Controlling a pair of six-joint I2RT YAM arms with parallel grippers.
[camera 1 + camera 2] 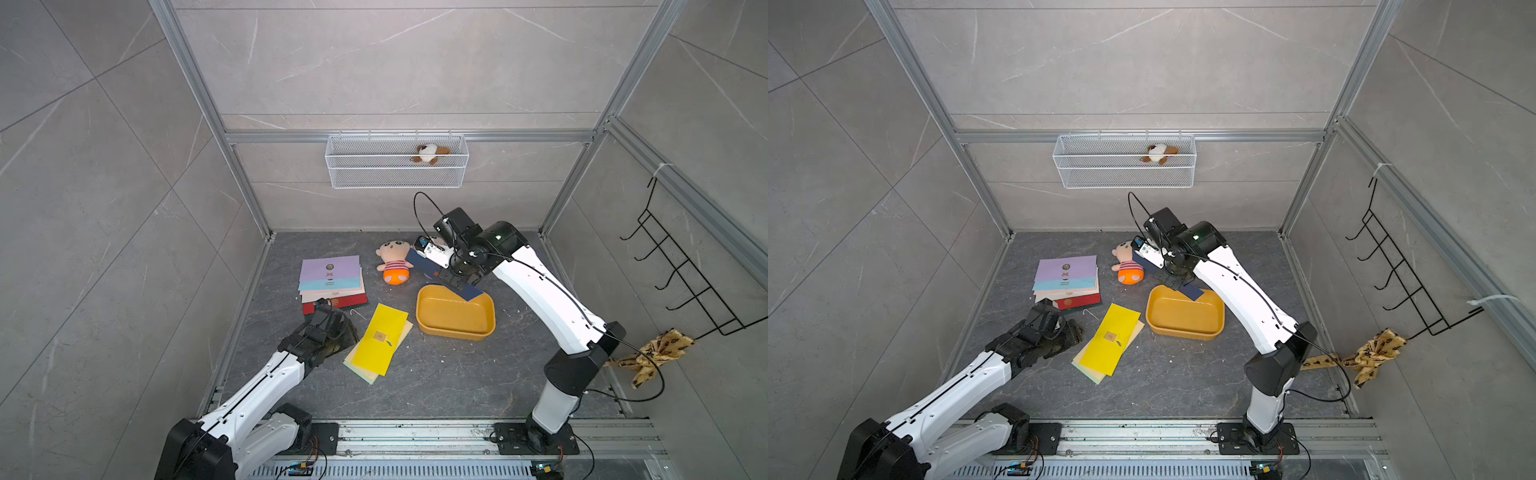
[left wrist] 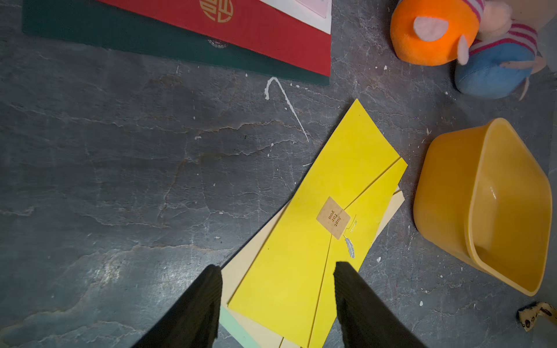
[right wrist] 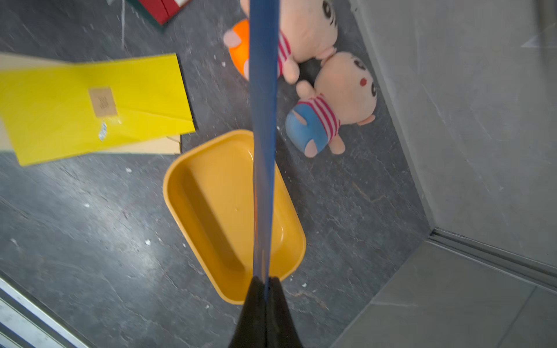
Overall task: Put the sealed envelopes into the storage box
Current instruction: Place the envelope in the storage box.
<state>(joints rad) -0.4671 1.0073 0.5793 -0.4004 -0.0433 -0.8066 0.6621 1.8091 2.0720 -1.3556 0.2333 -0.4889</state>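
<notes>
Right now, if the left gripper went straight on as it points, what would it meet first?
Probably the yellow envelope, lying straight ahead of the open left gripper; its height above the envelope is unclear.
</notes>
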